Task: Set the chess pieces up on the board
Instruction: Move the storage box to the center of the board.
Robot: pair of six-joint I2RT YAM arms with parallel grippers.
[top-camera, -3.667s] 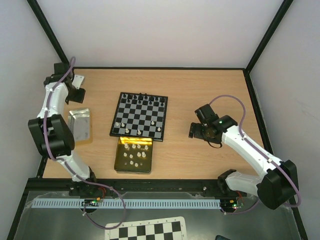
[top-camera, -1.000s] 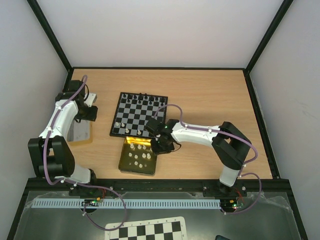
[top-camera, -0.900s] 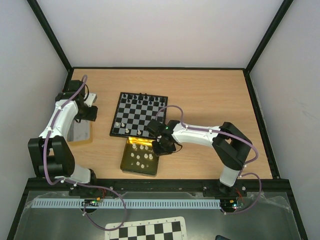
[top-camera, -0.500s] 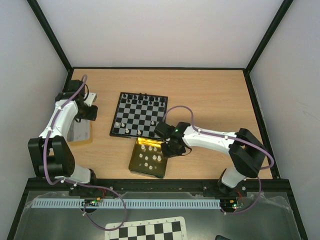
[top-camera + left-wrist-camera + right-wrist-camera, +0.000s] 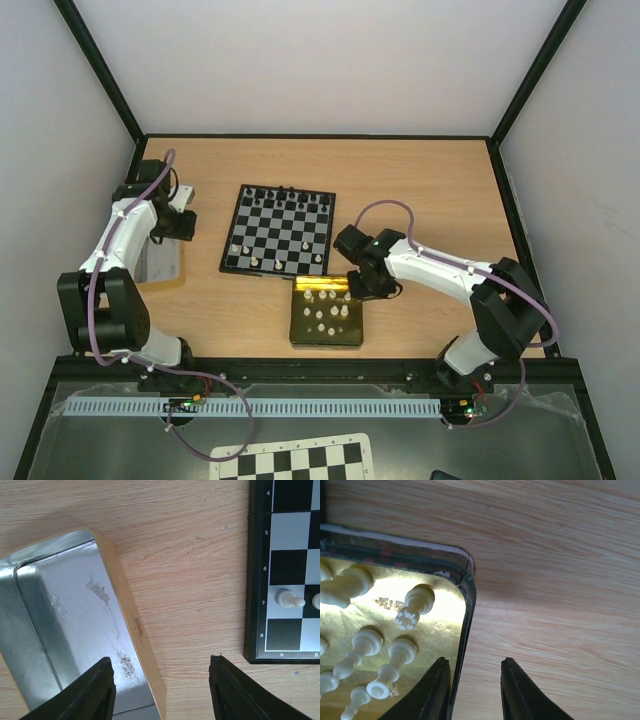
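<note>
Overhead and wrist views of a wood-grain laminate desk (image 5: pixel 430 190) enclosed by a black frame.

The board (image 5: pixel 278 232) is a small square with a thin black border, lying flat at the desk's centre. Its squares are matt black and pale grey-white, and printed rank and file marks run along the border. Black chess pieces (image 5: pixel 285 195) line its far edge. A few cream pieces (image 5: pixel 262 262) stand on its near rows, among them a turned, round-headed pawn (image 5: pixel 290 600) on rank 7.

Just beside the board's near right corner sits a shallow square gold tin (image 5: pixel 325 343). It has rounded corners, a dark rolled rim (image 5: pixel 467 587) and a mirror-bright, scuffed floor. Loose cream pieces (image 5: pixel 415 605) stand scattered and upright on it, with one crenellated rook top visible.

The right gripper (image 5: pixel 475 661) straddles the tin's right wall near its far corner. Its smooth black fingers (image 5: pixel 520 695) stand apart, one at the rim and one over bare desk, with wood showing between the wall and the outer finger.

The left gripper (image 5: pixel 162 659) is at a second tin half (image 5: pixel 60 625), left of the board. That half is brushed silver inside, scratched, with a gold outer wall. The fingers (image 5: pixel 100 690) are wide apart on either side of that wall. Whether they touch it cannot be told.
</note>
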